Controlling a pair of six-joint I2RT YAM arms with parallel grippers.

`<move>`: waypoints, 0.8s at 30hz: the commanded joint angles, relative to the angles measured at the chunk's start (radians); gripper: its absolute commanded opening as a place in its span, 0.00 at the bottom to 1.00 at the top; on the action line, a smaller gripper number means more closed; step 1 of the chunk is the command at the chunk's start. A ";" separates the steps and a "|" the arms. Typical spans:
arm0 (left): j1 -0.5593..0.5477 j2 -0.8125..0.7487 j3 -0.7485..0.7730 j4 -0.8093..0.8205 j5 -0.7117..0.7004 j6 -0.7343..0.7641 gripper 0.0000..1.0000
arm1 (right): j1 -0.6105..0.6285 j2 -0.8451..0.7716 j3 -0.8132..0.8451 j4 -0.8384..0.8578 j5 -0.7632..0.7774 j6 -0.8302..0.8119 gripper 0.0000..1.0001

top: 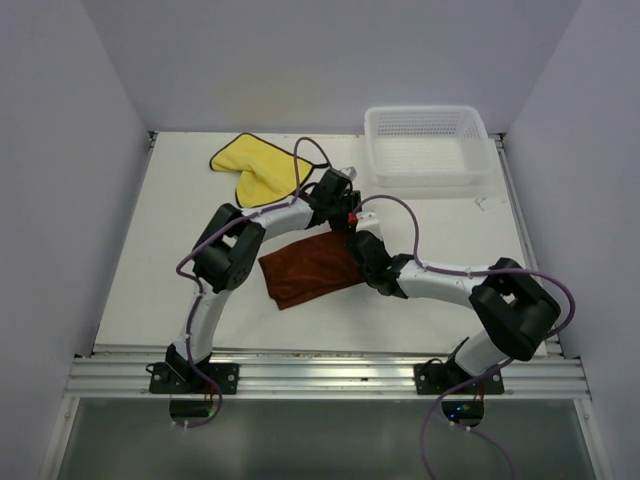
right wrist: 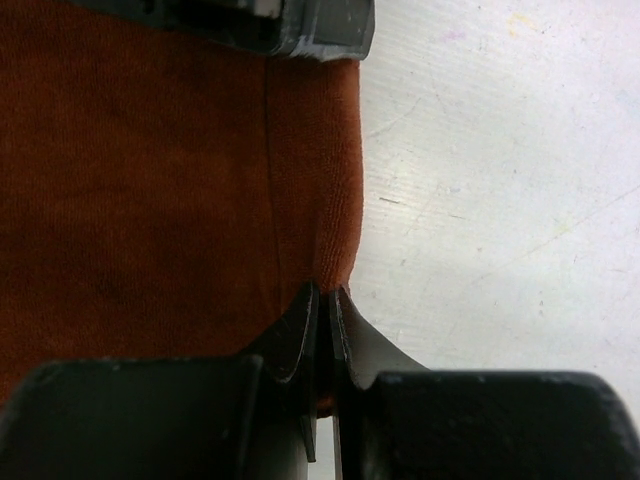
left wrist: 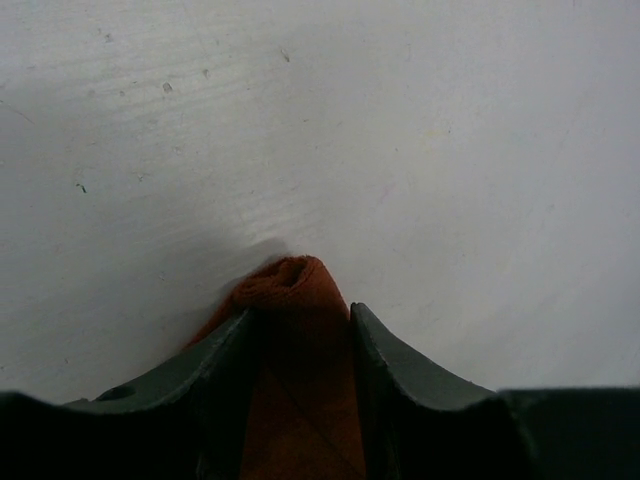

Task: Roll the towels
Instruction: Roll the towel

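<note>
Rust-brown soft cloth towel (top: pixel 300 272) looks light and limp, bunches easily; best held along one edge. Left gripper (left wrist: pixel 300 325) is closing on a bunched fold; right gripper (right wrist: pixel 322 300) nipped tight on its hem.

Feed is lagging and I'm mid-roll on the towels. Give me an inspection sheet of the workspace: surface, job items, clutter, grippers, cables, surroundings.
Surface: white table, lightly scuffed, no spills seen.
Job's things: rust-brown towel lies mid-table under both wrists; yellow towel lies crumpled at the far side, not held.
Clutter: white mesh basket at the far right, nothing seen inside; small white scrap beside it.
Grippers: left gripper closing on a bunched fold of the rust-brown towel; right gripper shut on that towel's edge.
Cables: purple cables loop along both arms; one arcs above the yellow towel.
Surroundings: pale walls on three sides; metal rail at the near edge.
</note>
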 commanded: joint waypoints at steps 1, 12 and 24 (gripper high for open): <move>-0.007 0.043 0.018 -0.085 -0.052 0.056 0.45 | 0.034 0.027 0.011 0.034 0.075 -0.021 0.00; -0.008 0.025 0.006 -0.064 -0.063 0.046 0.16 | 0.055 0.013 -0.019 0.014 0.170 -0.016 0.00; -0.004 -0.058 -0.106 0.102 -0.063 -0.008 0.03 | 0.253 0.164 0.060 -0.004 0.432 -0.152 0.00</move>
